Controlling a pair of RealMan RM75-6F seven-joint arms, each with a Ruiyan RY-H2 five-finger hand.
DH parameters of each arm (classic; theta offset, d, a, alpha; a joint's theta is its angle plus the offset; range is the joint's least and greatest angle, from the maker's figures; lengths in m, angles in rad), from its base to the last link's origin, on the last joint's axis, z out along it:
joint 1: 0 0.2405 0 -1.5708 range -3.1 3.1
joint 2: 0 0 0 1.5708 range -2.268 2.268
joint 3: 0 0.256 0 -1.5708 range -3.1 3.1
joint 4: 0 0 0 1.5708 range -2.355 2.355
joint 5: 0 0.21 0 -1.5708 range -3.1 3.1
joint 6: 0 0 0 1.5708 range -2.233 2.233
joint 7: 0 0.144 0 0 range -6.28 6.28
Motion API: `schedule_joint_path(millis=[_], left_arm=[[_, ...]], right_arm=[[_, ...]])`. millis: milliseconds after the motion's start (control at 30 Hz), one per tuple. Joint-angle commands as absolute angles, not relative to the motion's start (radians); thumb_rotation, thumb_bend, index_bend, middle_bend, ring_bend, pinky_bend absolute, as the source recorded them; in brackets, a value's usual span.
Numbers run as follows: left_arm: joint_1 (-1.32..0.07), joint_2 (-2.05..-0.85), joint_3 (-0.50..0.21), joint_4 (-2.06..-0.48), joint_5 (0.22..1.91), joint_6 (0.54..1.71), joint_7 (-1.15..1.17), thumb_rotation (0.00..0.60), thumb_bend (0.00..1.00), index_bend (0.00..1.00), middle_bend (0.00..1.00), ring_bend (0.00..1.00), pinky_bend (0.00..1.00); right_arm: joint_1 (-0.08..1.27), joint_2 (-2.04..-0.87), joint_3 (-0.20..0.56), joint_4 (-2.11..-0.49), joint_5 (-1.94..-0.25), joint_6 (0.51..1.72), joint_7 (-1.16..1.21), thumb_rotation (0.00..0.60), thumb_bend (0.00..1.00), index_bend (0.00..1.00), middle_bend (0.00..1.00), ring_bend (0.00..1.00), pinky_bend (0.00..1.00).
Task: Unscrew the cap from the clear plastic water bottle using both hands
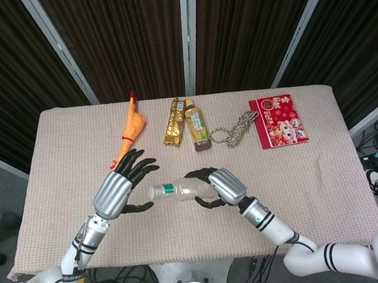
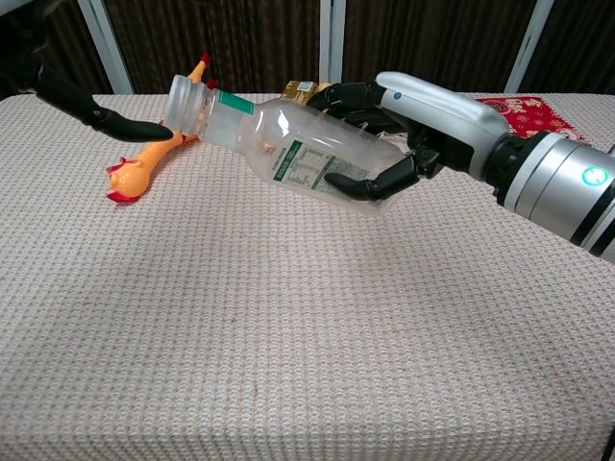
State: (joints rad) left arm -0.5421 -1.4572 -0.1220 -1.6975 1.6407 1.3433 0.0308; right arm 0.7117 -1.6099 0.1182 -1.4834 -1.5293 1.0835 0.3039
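Observation:
My right hand [image 1: 224, 186] [image 2: 423, 115] grips the clear plastic water bottle [image 1: 180, 191] [image 2: 288, 144] around its body and holds it above the table, lying nearly level. The bottle's white cap [image 1: 152, 193] [image 2: 184, 100] points to my left, tilted slightly upward. My left hand [image 1: 117, 188] [image 2: 101, 115] is at the cap end with its fingers spread apart. One dark fingertip touches the underside of the cap in the chest view. Most of the left hand is cut off in that view.
Along the table's far side lie an orange rubber chicken [image 1: 132, 129] [image 2: 144, 165], a gold snack packet [image 1: 172, 122], a brown tea bottle [image 1: 197, 125], a coil of rope [image 1: 237, 130] and a red booklet [image 1: 278, 120] [image 2: 514, 113]. The beige cloth [image 2: 288, 365] spreads below the bottle.

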Motion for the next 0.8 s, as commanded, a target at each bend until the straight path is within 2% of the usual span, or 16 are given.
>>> schedule_joint_path(millis=[33, 800], left_arm=[[-0.541, -1.459, -0.122, -1.694, 1.637, 1.343, 0.029, 0.6, 0.0, 0.23, 0.16, 0.03, 0.02], [-0.544, -1.445, -0.119, -1.723, 1.666, 1.358, 0.028, 0.6, 0.0, 0.23, 0.16, 0.03, 0.02]], right_arm=[[0.709, -1.607, 0.115, -1.487, -1.531, 1.084, 0.305, 0.6, 0.46, 0.48, 0.49, 0.3, 0.4], [0.718, -1.627, 0.114, -1.461, -1.517, 1.058, 0.302, 0.6, 0.46, 0.48, 0.49, 0.31, 0.4]])
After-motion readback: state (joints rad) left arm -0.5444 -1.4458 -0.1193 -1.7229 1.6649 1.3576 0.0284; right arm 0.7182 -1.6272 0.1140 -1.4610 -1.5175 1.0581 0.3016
